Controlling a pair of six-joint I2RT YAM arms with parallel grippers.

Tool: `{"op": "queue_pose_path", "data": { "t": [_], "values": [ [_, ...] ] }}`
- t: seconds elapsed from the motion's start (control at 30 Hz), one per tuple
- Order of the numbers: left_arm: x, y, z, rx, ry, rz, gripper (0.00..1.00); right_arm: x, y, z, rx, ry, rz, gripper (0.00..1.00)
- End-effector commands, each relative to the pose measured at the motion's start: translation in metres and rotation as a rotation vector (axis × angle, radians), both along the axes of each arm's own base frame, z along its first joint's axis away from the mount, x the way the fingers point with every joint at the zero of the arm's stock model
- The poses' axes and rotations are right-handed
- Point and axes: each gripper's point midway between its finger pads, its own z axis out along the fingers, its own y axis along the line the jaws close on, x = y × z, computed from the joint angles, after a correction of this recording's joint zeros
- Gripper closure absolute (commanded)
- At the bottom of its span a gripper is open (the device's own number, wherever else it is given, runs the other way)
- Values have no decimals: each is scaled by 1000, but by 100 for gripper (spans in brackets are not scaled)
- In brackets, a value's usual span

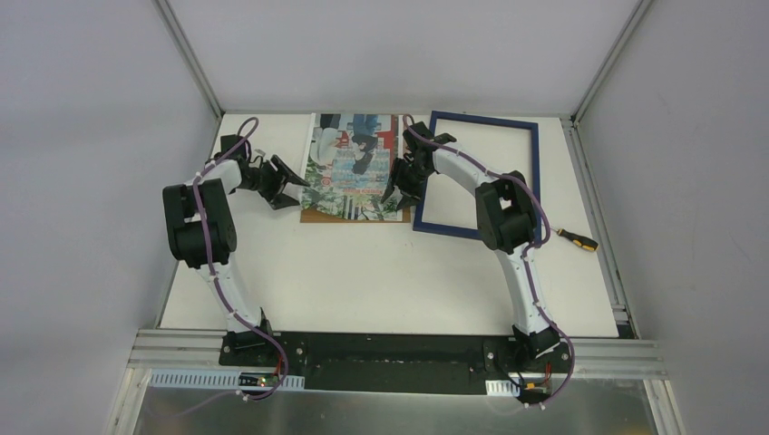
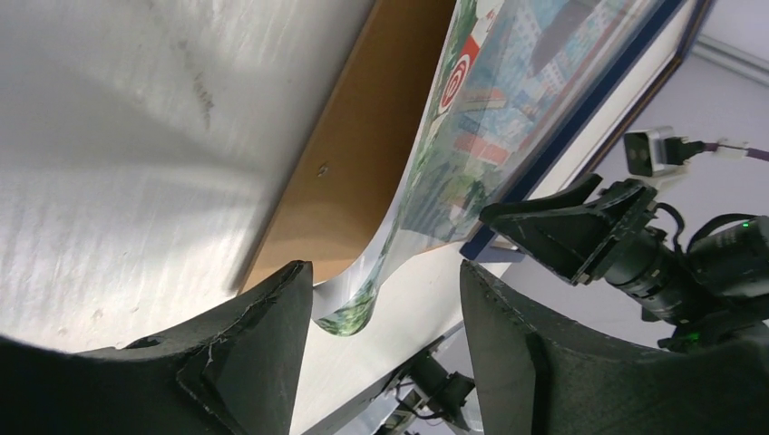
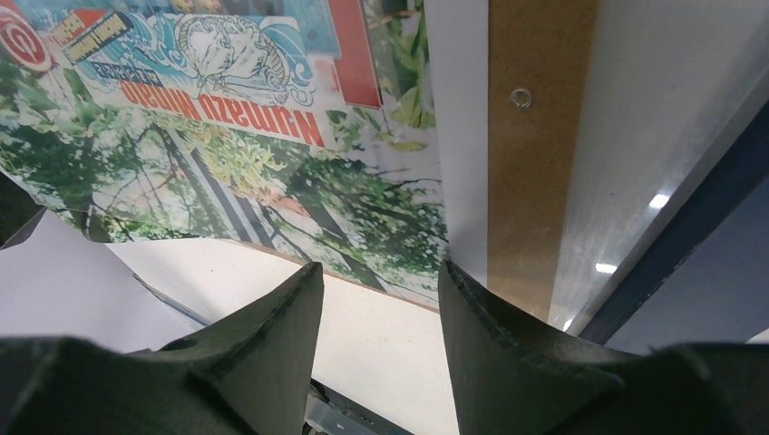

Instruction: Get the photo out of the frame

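The photo (image 1: 354,163), a colourful print, lies face up on a brown backing board (image 1: 349,217) at the back middle of the table. The dark-blue frame (image 1: 535,172) lies just to its right, with table showing through it. My left gripper (image 1: 288,186) is at the photo's near left corner and stands open. In the left wrist view that corner of the photo (image 2: 363,313) curls up off the board (image 2: 363,154) between my fingers, close to the left finger (image 2: 272,317). My right gripper (image 1: 396,192) is open over the photo's near right corner (image 3: 390,227), with nothing between its fingers.
A screwdriver (image 1: 577,238) with an orange and black handle lies right of the frame, near the table's right rail. Grey walls close in the table at the back and on both sides. The frame's blue edge (image 3: 689,227) runs beside the board (image 3: 535,181).
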Motion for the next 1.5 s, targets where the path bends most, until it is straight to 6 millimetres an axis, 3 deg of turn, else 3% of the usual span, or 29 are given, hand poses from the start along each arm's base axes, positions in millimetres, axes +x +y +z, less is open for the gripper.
{"op": "queue_pose_path", "data": {
  "t": [0.0, 0.07, 0.17, 0.33, 0.53, 0.83, 1.0, 1.47],
  "values": [
    [17, -9, 9, -92, -46, 6, 39, -15, -14, -39, -109, 59, 33, 47],
    [20, -13, 16, -124, -79, 9, 36, -17, -16, -42, -114, 65, 36, 47],
    [26, -15, 28, -147, -151, 13, 23, -18, -16, -44, -116, 71, 37, 47],
    [34, -19, 34, -205, -200, 24, 22, -19, -16, -46, -116, 75, 38, 47],
    [44, -21, 53, -242, -330, 30, 13, -18, -17, -44, -115, 72, 40, 47],
    [58, -11, 45, -122, -357, -24, 14, -18, -18, -42, -119, 74, 45, 47],
    [68, -19, 50, -215, -371, -23, 16, -19, -18, -43, -121, 77, 45, 47],
    [67, -25, 17, -241, -223, 46, 60, -20, -19, -45, -128, 79, 49, 47]
  ]
}}
